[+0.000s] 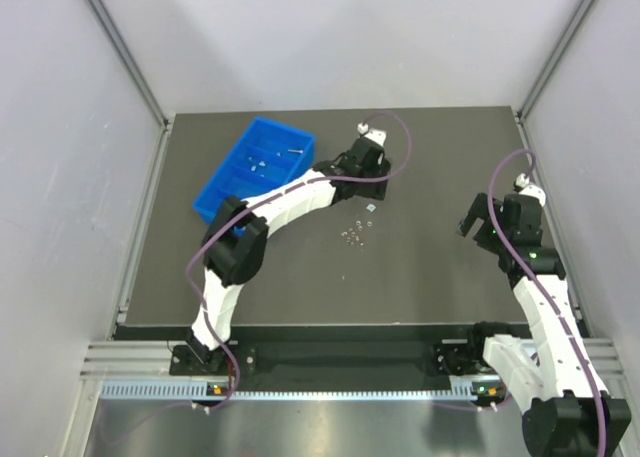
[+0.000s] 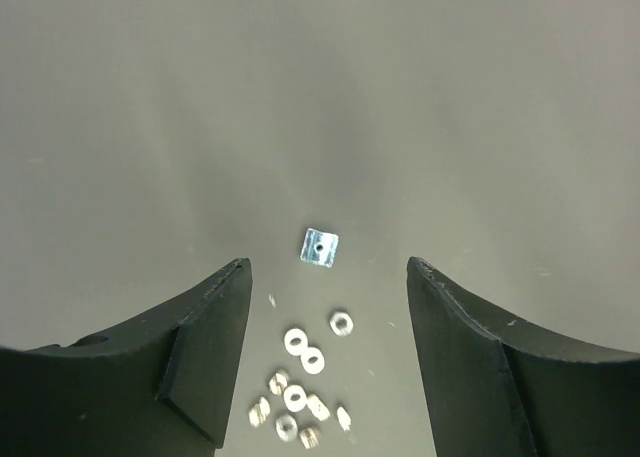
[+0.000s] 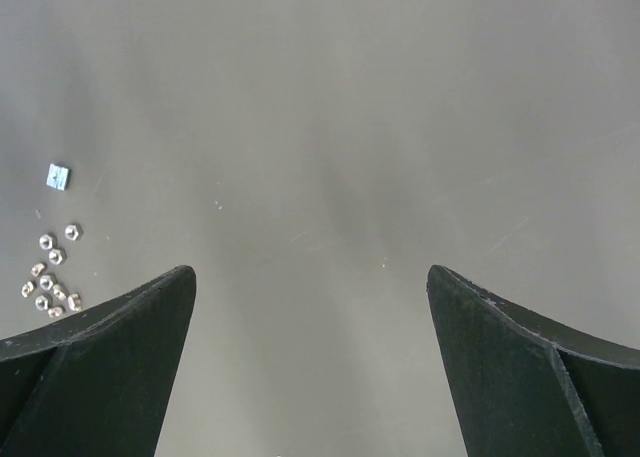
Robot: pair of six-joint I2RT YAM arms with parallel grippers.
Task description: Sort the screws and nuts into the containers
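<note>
The containers are one bright blue tray (image 1: 262, 129) split into compartments at the table's back left, with a few tiny silver pieces inside. A loose pile of silver nuts (image 2: 296, 369) and short screws (image 2: 258, 411) lies on the dark mat, also in the top view as the pile (image 1: 352, 235). A flat square nut (image 2: 320, 247) sits apart, just beyond the pile. My left gripper (image 2: 328, 267) hovers over this spot, open, with the square nut and the pile between its fingers and nothing held. At the right, my right gripper (image 3: 310, 277) stands open over bare mat.
The dark mat (image 1: 420, 267) covers the table between grey side walls. The left arm (image 1: 285, 202) arches beside the tray's near end. In the right wrist view the pile (image 3: 50, 275) and square nut (image 3: 57, 176) lie far left.
</note>
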